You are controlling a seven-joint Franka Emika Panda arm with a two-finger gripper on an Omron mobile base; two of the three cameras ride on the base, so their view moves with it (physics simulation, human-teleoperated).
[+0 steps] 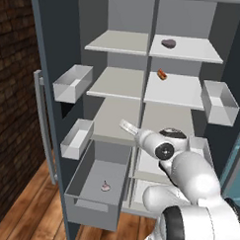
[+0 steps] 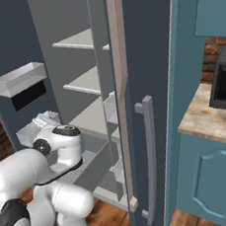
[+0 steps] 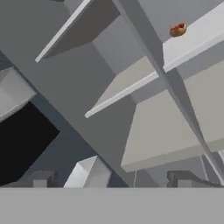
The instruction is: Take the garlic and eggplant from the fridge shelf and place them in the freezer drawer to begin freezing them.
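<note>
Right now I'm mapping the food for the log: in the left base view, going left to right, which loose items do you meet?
Tiny pale pinkish-white garlic bulb in the grey freezer drawer → small orange-red item → dark purple-brown eggplant on the top shelf.

Eggplant (image 1: pixel 168 43) on top fridge shelf (image 1: pixel 194 50), garlic (image 1: pixel 105 186) in freezer drawer (image 1: pixel 91 205)

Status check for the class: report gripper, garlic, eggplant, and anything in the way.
Gripper open, empty, facing the shelves. Garlic already in the freezer drawer. Eggplant on the top right fridge shelf. Orange-red item one shelf below, not blocking.
</note>
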